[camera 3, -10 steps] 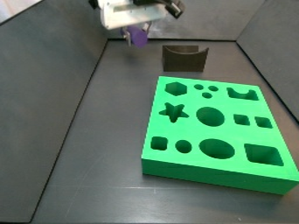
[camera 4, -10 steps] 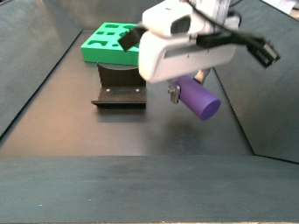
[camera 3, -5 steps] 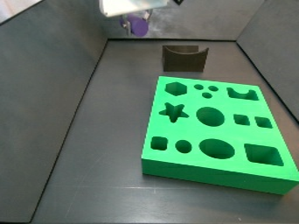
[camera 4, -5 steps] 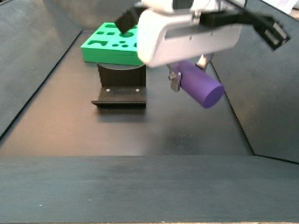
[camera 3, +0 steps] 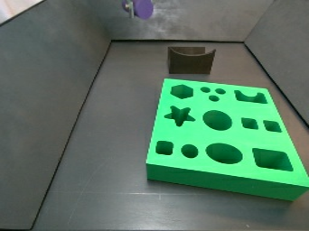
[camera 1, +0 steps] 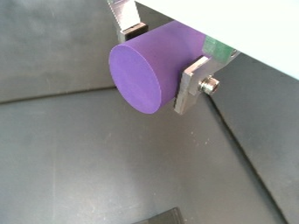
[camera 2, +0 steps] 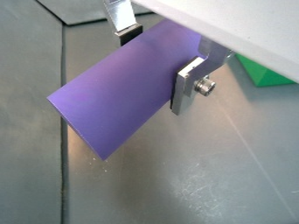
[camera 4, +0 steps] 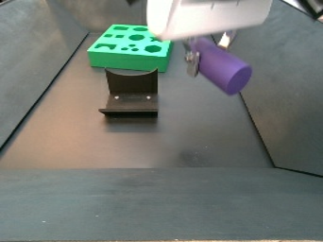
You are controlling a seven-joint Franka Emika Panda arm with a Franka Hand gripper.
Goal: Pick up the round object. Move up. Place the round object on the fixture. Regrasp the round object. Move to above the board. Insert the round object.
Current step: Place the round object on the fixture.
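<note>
Round object [camera 4: 224, 70] held aloft, pinched across its side by gripper [camera 1: 160, 54], well above floor, right of fixture [camera 4: 128, 97]
Risk, judged: peg overhangs fingers [camera 2: 191, 84] far to one side; grip off-centre, peg may pivot or slip during carry to fixture notch, then land skewed
Board [camera 3: 221, 135] untouched
Change versus 1.0 s ago: gripper and peg higher; nearly out of frame top in side view [camera 3: 141, 8]

Light is even and soft in both side views, with the dark floor dim and matte — only a faint sheen near its walls. In both wrist views the gripper [camera 1: 163, 66] and the round object [camera 2: 122, 96] sit close and slightly soft-edged — a pale glare patch lies on the floor beneath.
</note>
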